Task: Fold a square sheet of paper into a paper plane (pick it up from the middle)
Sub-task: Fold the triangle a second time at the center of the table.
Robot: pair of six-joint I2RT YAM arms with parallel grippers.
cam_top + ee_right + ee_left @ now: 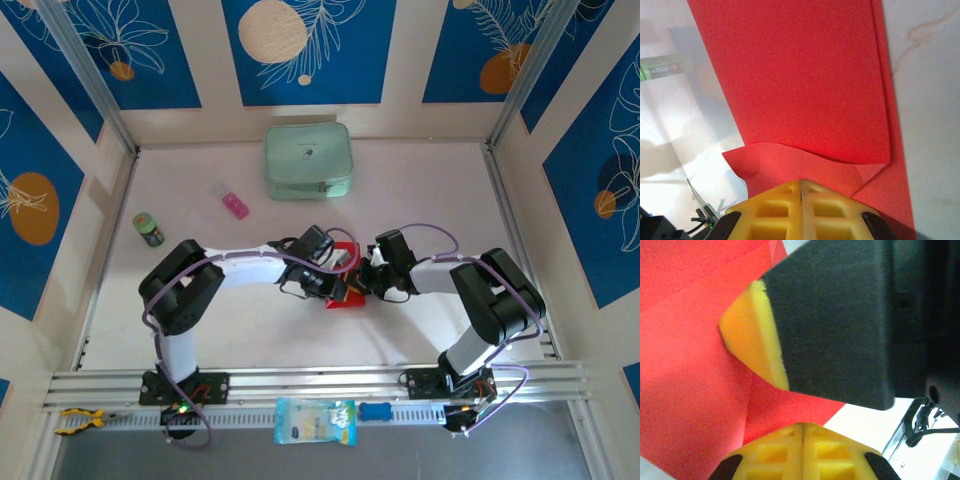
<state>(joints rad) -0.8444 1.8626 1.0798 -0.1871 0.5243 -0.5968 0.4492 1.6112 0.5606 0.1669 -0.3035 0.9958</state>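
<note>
Square sheet of paper (pixel 800 75) was partly folded, left gripper (pixel 802 426) shut and empty above it, right gripper (pixel 801 183) fully shut and pressed on it, I'd guess to pin the crease down.

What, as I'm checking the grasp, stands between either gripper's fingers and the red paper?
Nothing visible does. The left gripper is shut and empty above the red paper, and the right gripper is shut and pressed directly on it, with no other object in between.
</note>
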